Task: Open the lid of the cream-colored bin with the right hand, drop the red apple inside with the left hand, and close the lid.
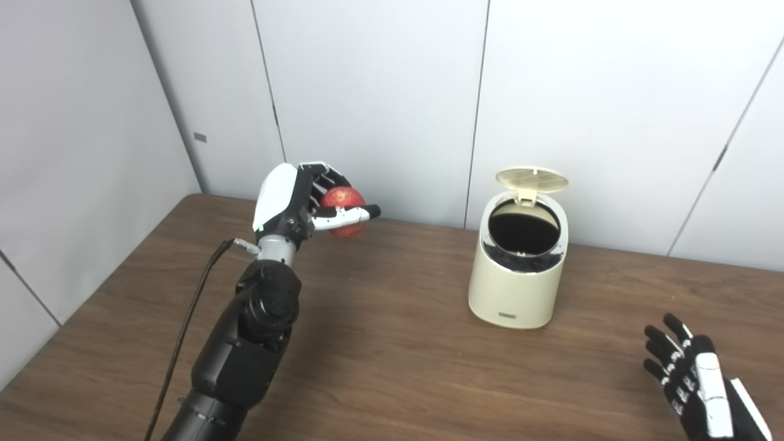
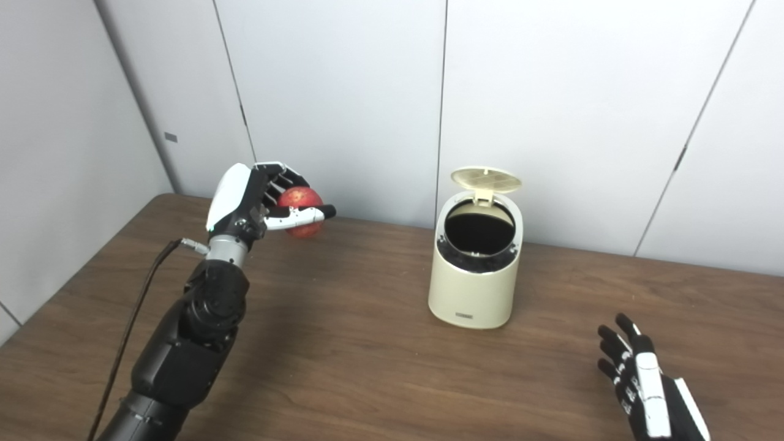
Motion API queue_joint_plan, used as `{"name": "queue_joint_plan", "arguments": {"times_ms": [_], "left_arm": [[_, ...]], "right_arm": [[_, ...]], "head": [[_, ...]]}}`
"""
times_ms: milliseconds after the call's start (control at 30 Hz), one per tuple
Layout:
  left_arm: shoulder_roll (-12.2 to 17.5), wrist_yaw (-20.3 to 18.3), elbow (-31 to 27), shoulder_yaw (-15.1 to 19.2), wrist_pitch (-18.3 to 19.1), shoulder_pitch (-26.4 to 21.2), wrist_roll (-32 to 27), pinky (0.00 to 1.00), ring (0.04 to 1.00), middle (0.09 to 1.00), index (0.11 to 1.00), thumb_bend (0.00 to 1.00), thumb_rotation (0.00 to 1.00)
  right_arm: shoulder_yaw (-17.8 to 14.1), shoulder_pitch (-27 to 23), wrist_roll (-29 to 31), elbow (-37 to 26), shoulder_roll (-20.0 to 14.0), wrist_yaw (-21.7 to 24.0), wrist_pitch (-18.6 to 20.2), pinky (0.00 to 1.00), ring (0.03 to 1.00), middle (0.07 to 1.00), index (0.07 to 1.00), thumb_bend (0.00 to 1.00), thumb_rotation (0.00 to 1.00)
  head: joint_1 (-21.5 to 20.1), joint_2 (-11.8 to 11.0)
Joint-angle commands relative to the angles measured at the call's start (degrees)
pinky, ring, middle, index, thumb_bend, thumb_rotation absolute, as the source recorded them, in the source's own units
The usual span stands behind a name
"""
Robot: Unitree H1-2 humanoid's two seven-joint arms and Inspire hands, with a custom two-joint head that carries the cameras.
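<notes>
Cream-colored plastic bin (image 1: 517, 278) stands upright on a dark brown wood-grain tabletop (image 1: 380, 343), toward the far edge, right of centre. Pale grey wall panels (image 1: 367, 92) with thin vertical seams close the room behind and to the left; the tabletop runs into that corner.

Bin's long axis is vertical. Its round cream lid (image 1: 531, 178) is flipped up on a rear hinge, tilted back toward the wall, underside showing. Mouth of the bin faces up and slightly toward the camera, dark inside (contents cannot be made out). A small dark label sits low on the front wall.

Left robot hand (image 1: 306, 205) is raised above the tabletop at far left, well apart from the bin, fingers and thumb wrapped around a round red apple (image 1: 343, 202); thumb crosses the front of the fruit. A black cable (image 1: 184, 331) trails along the left forearm.

Right robot hand (image 2: 640, 373) is held at the near right corner, well above the tabletop, fingers spread and extended, grasping nothing, clear of the bin.
</notes>
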Motion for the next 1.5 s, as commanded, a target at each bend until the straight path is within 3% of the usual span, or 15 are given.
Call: {"name": "queue_joint_plan", "arguments": {"times_ms": [0, 233, 700, 1000, 1467], "left_arm": [[0.1, 0.6, -3.0, -0.2, -1.4, -2.1, 1.5, 0.37, 0.440, 0.482, 0.477, 0.48, 0.00], [-4.3, 2.7, -6.0, -1.9, -3.9, -1.1, 3.4, 0.34, 0.441, 0.533, 0.486, 0.47, 0.00], [-11.9, 5.4, -6.5, -3.3, -8.7, 0.9, 3.7, 0.35, 0.429, 0.530, 0.486, 0.47, 0.00], [-16.3, 8.9, -5.2, -4.1, -10.5, 1.3, 5.5, 0.33, 0.427, 0.539, 0.488, 0.47, 0.00], [-19.2, 11.7, -0.7, -7.8, -15.5, 0.1, 8.3, 0.32, 0.419, 0.548, 0.497, 0.47, 0.00]], "right_arm": [[-0.5, -1.6, 0.0, -0.9, 0.4, -0.6, -3.1, 0.92, 0.966, 0.943, 0.944, 0.46, 1.00], [-1.3, -2.0, -0.1, -0.9, 0.5, -1.1, -4.4, 0.94, 0.965, 0.956, 0.949, 0.46, 1.00], [-2.4, -3.9, 0.5, 0.3, 2.4, -2.2, -6.7, 0.98, 0.993, 0.976, 0.965, 0.50, 1.00], [-1.2, -3.7, -2.0, -1.9, 4.5, -4.5, -4.5, 0.96, 0.968, 0.950, 0.939, 0.51, 1.00], [2.5, -4.1, -6.1, -1.2, 6.0, -5.7, -4.8, 0.93, 0.960, 0.933, 0.930, 0.55, 1.00]], "head": [[0.1, 0.0], [-2.3, -0.2], [-7.3, -0.2], [-10.8, -0.2], [-13.9, -0.6]]}}
